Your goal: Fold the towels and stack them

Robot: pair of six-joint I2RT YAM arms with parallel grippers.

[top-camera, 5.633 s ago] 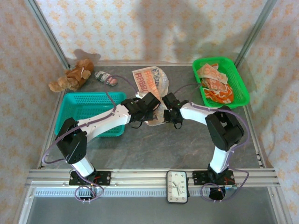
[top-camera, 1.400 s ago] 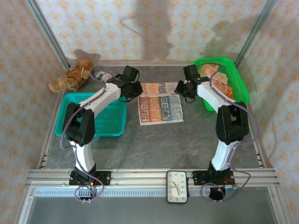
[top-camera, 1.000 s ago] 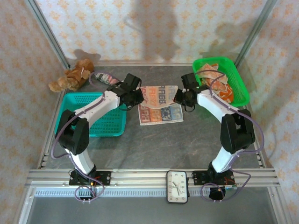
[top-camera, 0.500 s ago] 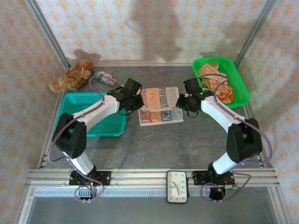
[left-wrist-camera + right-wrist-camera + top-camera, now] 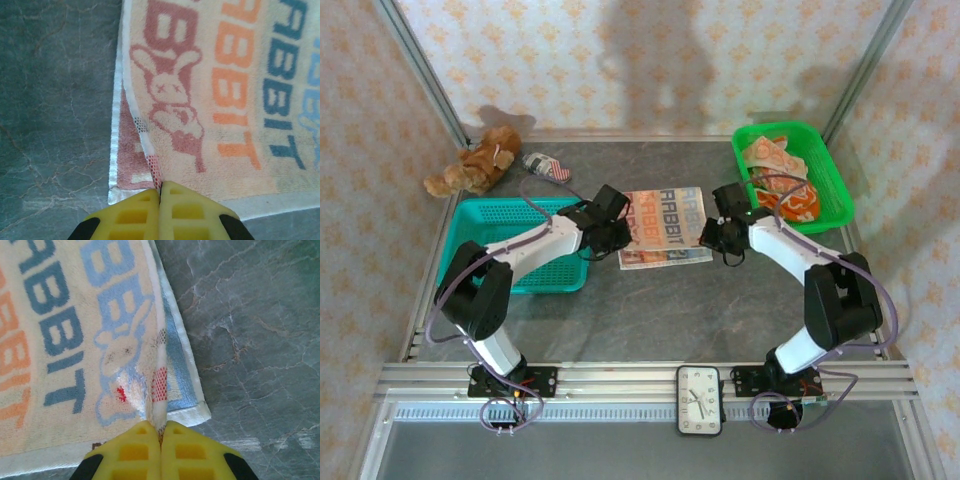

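Fold under way. Beside the teal basket [image 5: 490, 230], the left gripper [image 5: 160, 192] is clamped shut on the left edge of the towel [image 5: 665, 228], which lies doubled mid-table. The right gripper [image 5: 161, 432] — equally closed — pinches the right edge; other towels [image 5: 782, 180] sit in the green basket [image 5: 835, 195]. Next, probably: lay both corners flush on the near hem, then release together.

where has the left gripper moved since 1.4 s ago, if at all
Yes. The left gripper, holding the towel, came toward the near side, from the far corner of the teal basket to midway along it.
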